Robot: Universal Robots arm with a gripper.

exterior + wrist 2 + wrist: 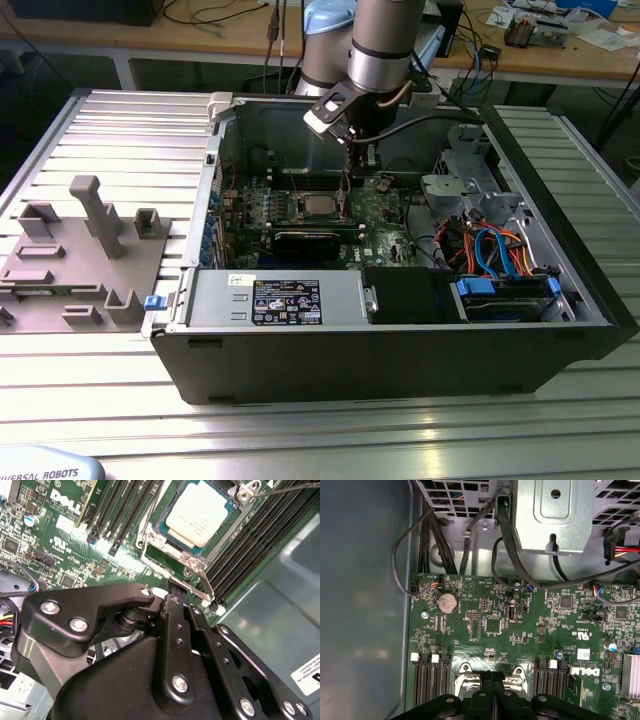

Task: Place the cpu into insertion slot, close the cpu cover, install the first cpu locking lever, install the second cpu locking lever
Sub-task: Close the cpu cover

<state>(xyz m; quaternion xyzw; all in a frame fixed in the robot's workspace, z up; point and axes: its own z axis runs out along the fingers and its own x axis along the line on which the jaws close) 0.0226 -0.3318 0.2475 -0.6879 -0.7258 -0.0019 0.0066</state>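
Observation:
The cpu (200,511), a square chip with a silvery top, lies in the insertion slot (161,530) on the green board. The cpu cover (197,566) stands raised beside it as a silvery frame. My gripper (172,586) is shut with nothing between its black fingers, and its tips are just off the cover's front tab. In the first wrist view the gripper (492,676) hovers over that same metal edge. The exterior view shows the gripper (348,205) reaching down beside the cpu (318,206). A thin wire lever (287,487) runs past one corner and another (150,510) along the side.
Black memory slots (250,545) flank the socket on both sides. Cables (445,545) and a grey metal bracket (555,515) stand beyond the board. The open case (400,330) holds a power supply (285,300) and drive bay (500,295). A grey fixture (90,250) sits at the exterior view's left.

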